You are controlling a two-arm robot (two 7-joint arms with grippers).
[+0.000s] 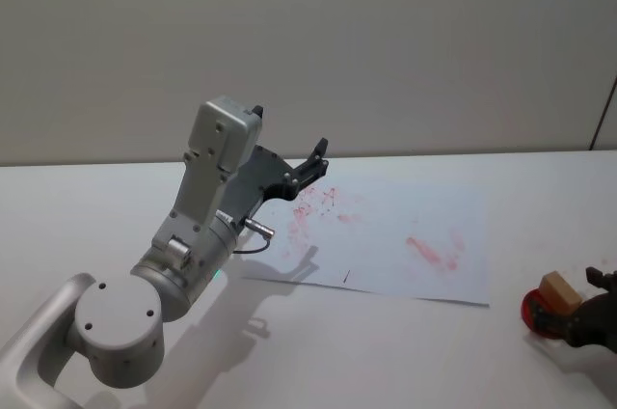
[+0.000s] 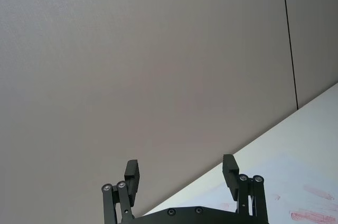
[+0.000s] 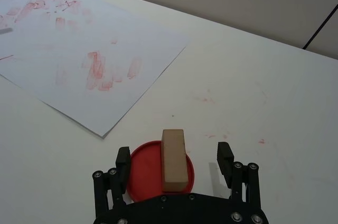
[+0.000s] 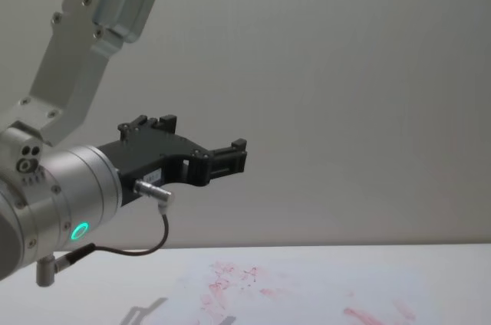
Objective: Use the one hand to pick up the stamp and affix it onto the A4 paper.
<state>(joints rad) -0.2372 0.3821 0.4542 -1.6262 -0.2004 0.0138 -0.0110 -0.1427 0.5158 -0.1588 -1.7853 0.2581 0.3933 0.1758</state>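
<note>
Nearest, at the table's (image 3: pixel 253 92) right side, the right gripper (image 3: pixel 174 151) has its fingers spread wide, one on each side of the wooden stamp (image 3: pixel 173 159), touching neither side. The stamp lies on a round red ink pad (image 3: pixel 143 174), near the A4 paper's (image 3: pixel 79 60) corner but off it. Farther left, the left gripper (image 2: pixel 180 167) hangs raised above the smudged sheet, fingers apart and empty

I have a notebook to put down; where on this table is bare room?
Bare table lies before the A4 paper's near edge, between the left arm and the red pad; another strip runs behind the paper. Crowded: the near right, where the open right tool straddles the stamp on the pad, and the paper's left edge under the left tool.
</note>
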